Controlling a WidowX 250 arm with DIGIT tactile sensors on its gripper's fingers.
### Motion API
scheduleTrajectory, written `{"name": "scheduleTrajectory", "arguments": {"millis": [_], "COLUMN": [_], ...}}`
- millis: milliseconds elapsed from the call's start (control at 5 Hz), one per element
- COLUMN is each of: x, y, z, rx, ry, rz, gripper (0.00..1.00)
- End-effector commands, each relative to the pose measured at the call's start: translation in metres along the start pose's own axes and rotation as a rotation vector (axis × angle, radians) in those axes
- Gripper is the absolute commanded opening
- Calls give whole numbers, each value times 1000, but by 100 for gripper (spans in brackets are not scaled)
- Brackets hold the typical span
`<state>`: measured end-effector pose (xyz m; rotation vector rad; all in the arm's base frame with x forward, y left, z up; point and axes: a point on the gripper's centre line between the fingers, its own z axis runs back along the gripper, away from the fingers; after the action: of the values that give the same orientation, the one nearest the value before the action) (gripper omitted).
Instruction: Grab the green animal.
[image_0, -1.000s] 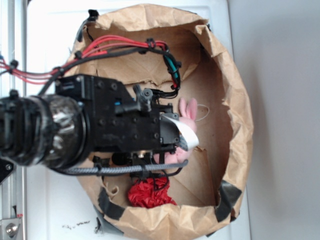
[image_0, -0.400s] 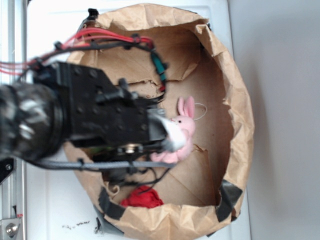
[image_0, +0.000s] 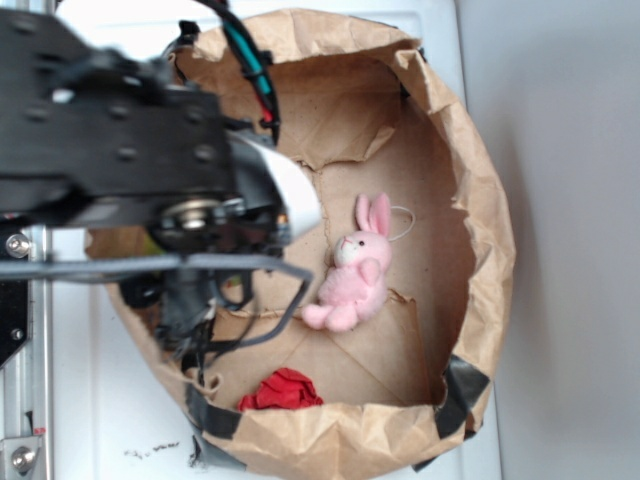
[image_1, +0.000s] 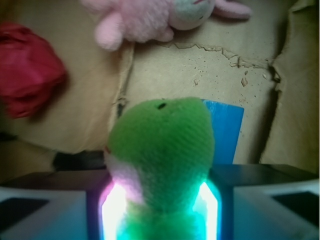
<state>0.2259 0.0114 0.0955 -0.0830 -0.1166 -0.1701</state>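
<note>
In the wrist view my gripper (image_1: 161, 210) is shut on the green animal (image_1: 162, 150), a fuzzy lime-green plush with a white patch on its left side. It sits squeezed between the two glowing pads and is held above the paper floor. In the exterior view the black gripper body (image_0: 190, 190) hangs high over the left part of the brown paper bag (image_0: 480, 200); the green animal is hidden behind it there.
A pink plush bunny (image_0: 355, 272) lies in the middle of the bag floor and also shows in the wrist view (image_1: 150, 20). A red cloth lump (image_0: 282, 390) lies near the bag's front wall and appears at the wrist view's left (image_1: 27, 70). Torn paper walls ring the bag.
The gripper has risen and moved left, toward the camera, away from the bunny. The bunny, earlier partly covered, is now fully uncovered. The red lump still shows.
</note>
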Motion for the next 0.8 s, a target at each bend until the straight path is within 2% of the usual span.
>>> {"name": "scheduleTrajectory", "arguments": {"millis": [0,200,400,600], "x": [18,30,40,43], "y": [7,9,15,15], "z": [57,74,81,82], "rx": [96,93,72,76], "ry": [-158,-177,-157,-143], "rz": [94,124,145,146], "gripper": [0,0,0,0]}}
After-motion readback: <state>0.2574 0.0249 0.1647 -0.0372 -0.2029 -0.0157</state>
